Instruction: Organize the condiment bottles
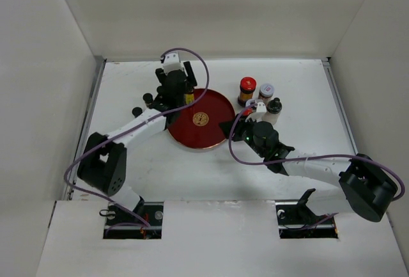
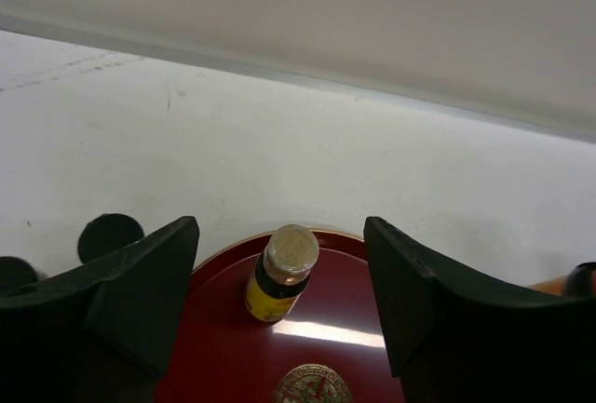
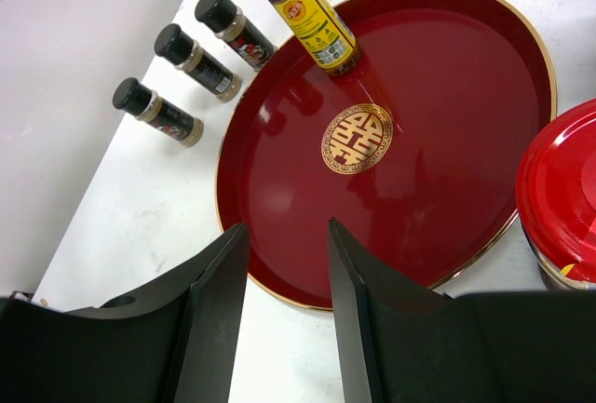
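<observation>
A slim brown bottle with a yellow label (image 2: 282, 275) stands upright at the far edge of the round dark-red tray (image 2: 326, 301). My left gripper (image 2: 281, 231) is open, its fingers above and beyond this bottle and not touching it. In the top view the bottle (image 1: 189, 96) is beside the left gripper (image 1: 181, 93). My right gripper (image 3: 286, 231) is open and empty over the tray's near-right rim (image 3: 279, 282). Three dark-capped slim bottles (image 3: 196, 59) lie left of the tray. A red-lidded jar (image 1: 247, 88), a white-lidded jar (image 1: 266, 91) and a black-capped pale bottle (image 1: 274, 107) stand right of the tray.
The tray (image 1: 214, 107) lies mid-table with a gold emblem (image 1: 200, 119) at its centre. White walls close in the table at the back and both sides. The red jar lid (image 3: 559, 189) is close to the right gripper's right side.
</observation>
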Tool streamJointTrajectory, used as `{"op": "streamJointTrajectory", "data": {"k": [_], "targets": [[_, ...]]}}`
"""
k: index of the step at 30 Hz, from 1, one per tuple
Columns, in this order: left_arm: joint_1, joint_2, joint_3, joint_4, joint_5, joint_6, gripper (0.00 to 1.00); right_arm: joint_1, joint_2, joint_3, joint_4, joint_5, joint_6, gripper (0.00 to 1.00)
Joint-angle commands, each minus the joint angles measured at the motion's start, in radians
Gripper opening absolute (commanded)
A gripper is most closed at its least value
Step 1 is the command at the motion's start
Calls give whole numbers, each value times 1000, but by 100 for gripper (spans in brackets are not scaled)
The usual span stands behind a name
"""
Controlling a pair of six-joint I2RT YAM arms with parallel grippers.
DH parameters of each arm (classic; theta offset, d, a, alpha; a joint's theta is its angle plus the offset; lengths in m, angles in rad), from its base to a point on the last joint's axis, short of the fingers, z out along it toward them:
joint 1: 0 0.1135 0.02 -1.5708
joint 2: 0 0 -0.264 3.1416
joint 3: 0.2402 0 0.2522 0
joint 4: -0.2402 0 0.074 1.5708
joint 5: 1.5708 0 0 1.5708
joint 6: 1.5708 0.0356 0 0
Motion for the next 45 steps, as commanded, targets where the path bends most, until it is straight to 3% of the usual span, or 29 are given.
{"op": "streamJointTrajectory", "data": {"k": [1,7,18,33,41,45], "targets": [[36,-126,-68,22,-16,-63,66,2,-19,6,45,-8,1,46],[131,-131,-96,-98,42,-122,53,2,-10,7,47,-11,5,46],[200,60,46,-189,67,-43,55,2,2,10,47,-12,1,46],[232,153,76,-175,68,-45,53,2,21,23,42,-23,-5,46],[235,156,73,-167,73,-45,37,3,16,21,45,-21,-8,47],[229,72,30,-152,57,-53,30,3,16,15,51,-24,1,47]]}}
